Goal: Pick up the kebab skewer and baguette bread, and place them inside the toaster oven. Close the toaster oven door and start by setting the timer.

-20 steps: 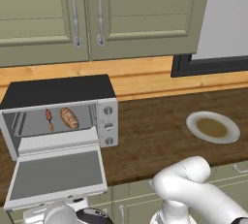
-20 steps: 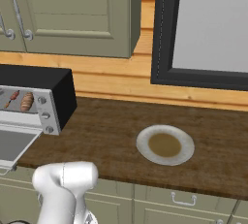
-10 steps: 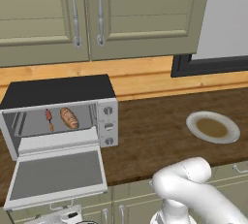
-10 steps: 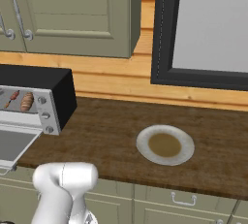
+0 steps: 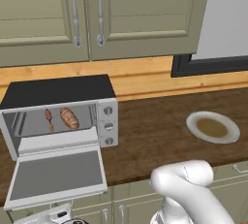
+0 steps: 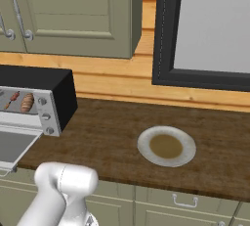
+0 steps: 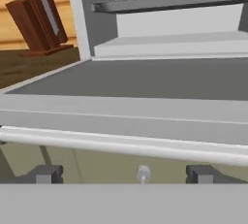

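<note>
**Food loaded, door handle next**

Already the thin kebab skewer with red and brown chunks [image 5: 49, 119] and the plump golden-brown baguette bread [image 5: 69, 118] lie side by side on the rack inside the boxy silver toaster oven with its black top [image 5: 58, 114], so the loading part looks finished. What remains is the wide grey glass toaster oven door [image 5: 55, 177], which hangs fully open and flat, and then the timer knob.

The two-finger gripper [image 7: 123, 173] sits low, just beneath the door's long silver bar handle [image 7: 121, 143], with its dark fingertips [image 7: 47, 173] spread wide and nothing between them. I judge it is placed there to push the door up from below.

From the hand view, the rack and food sit above and beyond the handle (with a wooden knife block [image 7: 38, 19] off to one side). Both base views add the round beige plate [image 6: 166, 146] on the dark wooden counter [image 5: 160, 131], well away from the gripper.
</note>
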{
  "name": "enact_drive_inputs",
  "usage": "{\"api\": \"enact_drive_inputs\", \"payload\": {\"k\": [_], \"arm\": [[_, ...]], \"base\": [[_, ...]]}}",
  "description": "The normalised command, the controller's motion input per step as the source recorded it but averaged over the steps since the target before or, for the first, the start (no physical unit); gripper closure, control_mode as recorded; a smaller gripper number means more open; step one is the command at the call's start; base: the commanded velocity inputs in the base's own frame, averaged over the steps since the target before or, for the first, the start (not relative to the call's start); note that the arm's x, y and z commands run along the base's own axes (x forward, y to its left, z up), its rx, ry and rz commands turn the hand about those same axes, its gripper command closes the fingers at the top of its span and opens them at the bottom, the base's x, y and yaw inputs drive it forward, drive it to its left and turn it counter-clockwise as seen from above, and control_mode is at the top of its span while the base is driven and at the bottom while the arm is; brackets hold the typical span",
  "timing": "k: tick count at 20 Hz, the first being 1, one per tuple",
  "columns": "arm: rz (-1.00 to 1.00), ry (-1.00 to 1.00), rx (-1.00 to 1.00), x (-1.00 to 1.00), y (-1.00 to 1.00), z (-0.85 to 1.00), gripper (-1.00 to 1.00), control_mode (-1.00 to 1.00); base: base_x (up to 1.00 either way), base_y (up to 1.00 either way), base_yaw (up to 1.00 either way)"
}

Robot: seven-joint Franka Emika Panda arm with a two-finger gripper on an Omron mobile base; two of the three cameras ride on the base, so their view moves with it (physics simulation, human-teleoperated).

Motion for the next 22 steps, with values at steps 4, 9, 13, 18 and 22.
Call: {"api": "enact_drive_inputs", "payload": {"k": [4, 9, 13, 18, 22], "arm": [[0.0, -0.02, 0.0, 0.03, 0.23, -0.42, -1.0, -1.0], [0.0, -0.05, 0.02, 0.05, 0.06, -0.29, -1.0, -1.0], [0.0, -0.13, 0.04, 0.28, 0.0, -0.07, -1.0, -1.0], [0.0, -0.13, 0.05, 0.32, 0.0, -0.01, -1.0, -1.0], [0.0, -0.12, 0.05, 0.21, 0.0, 0.0, -1.0, -1.0]], "base": [[0.0, 0.0, 0.0], [0.0, 0.0, 0.0], [0.0, 0.0, 0.0], [0.0, 0.0, 0.0], [0.0, 0.0, 0.0]]}}
